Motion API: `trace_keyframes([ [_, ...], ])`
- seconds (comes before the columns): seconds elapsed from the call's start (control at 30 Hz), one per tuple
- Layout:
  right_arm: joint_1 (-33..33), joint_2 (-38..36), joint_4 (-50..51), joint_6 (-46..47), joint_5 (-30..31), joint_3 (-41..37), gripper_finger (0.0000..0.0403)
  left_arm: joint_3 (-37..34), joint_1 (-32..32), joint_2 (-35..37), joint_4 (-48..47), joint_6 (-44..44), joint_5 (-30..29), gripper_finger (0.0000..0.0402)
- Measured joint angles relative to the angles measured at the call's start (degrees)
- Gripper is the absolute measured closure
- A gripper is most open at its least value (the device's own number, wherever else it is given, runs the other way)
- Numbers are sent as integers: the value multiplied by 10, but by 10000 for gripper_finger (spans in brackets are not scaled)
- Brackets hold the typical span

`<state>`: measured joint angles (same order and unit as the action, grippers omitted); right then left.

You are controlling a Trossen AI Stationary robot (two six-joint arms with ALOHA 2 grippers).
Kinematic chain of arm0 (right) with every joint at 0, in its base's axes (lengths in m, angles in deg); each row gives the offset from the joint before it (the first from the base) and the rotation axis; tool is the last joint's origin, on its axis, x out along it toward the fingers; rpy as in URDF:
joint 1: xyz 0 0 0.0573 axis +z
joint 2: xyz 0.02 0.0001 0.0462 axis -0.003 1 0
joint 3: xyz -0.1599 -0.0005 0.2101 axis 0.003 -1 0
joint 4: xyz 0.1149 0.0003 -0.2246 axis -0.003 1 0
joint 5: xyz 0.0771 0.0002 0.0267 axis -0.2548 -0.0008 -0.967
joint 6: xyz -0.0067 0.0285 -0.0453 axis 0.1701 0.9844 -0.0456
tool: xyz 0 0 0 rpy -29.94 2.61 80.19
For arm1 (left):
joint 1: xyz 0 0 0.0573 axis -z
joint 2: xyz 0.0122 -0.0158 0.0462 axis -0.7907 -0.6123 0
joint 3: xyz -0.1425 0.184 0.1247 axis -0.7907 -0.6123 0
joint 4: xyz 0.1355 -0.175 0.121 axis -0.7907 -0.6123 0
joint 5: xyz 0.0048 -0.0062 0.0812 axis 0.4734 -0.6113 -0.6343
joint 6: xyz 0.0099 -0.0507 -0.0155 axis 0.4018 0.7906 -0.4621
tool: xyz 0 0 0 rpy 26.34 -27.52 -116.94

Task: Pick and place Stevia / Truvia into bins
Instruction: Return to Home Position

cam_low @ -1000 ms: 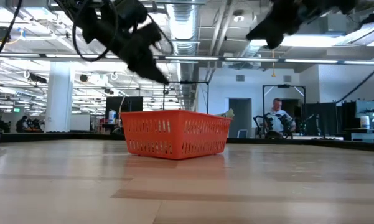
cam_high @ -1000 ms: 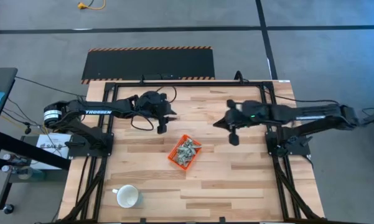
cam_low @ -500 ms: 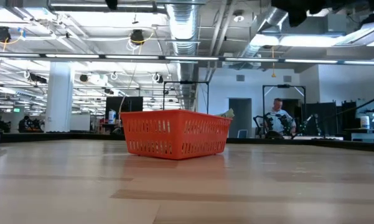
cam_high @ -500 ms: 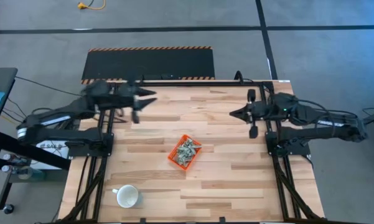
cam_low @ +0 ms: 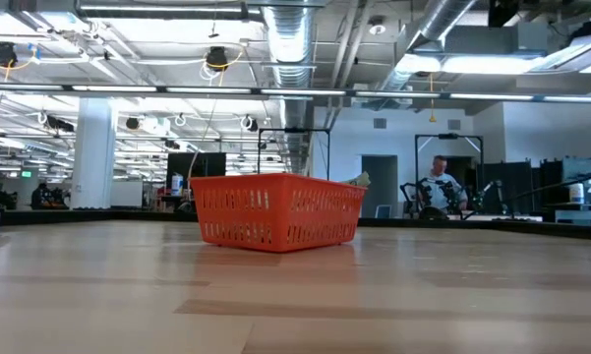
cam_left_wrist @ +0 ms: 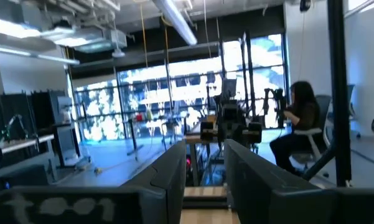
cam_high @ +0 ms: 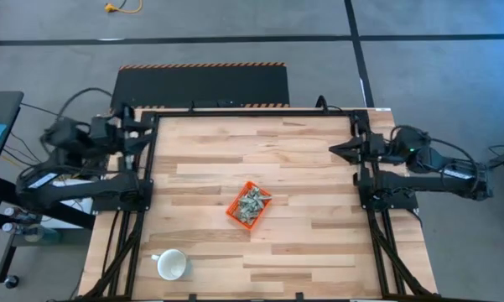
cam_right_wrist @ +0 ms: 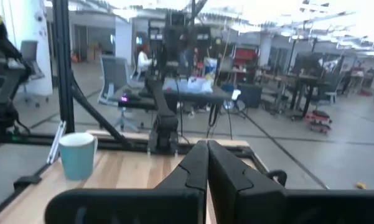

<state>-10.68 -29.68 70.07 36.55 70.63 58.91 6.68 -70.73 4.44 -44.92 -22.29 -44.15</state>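
Stevia / Truvia sachets (cam_high: 252,201): heaped inside the Orange bin (cam_high: 237,211). In low view one sachet corner (cam_low: 360,180) pokes above the bin's rim.
Orange bin: near mid-counter, turned at an angle to the counter's edges. Slotted low walls show in low view (cam_low: 275,216).
Counter (cam_high: 302,243): pale wood planks w/ a dark frame at both sides.
Mug (cam_high: 172,265): pale teal-blue outside, upright, near the front-left corner, well apart from the bin. Also seen in right wrist view (cam_right_wrist: 78,155).
Left tool (cam_high: 134,127): at the counter's far-left corner, over the frame, well apart from the bin. Left wrist view (cam_left_wrist: 205,168) shows fingers apart w/ a clear gap — released, holding nothing.
Right tool (cam_high: 340,149): at the counter's right edge, tip pointing in toward the middle, well apart from the bin. Right wrist view (cam_right_wrist: 206,165) shows fingers pressed together — clenched, nothing btwn them.
Room: a seated person (cam_low: 436,187) behind the counter in low view. Another seated person (cam_left_wrist: 302,121) at a desk in left wrist view.
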Motion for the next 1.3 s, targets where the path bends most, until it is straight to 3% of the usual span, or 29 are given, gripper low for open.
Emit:
trace_keyframes([
  [0.77,-1,-194,116,38,32,0,403,0,0,231,-119,20,-4,302],
  [0.9,-1,-229,126,41,32,0,403,4,0,236,-145,19,-4,302],
  [1.17,-1,-228,153,63,50,-4,403,3,0,235,-148,5,7,303],
  [1.3,0,-228,76,78,44,-48,403,-58,0,235,-110,20,6,312],
])
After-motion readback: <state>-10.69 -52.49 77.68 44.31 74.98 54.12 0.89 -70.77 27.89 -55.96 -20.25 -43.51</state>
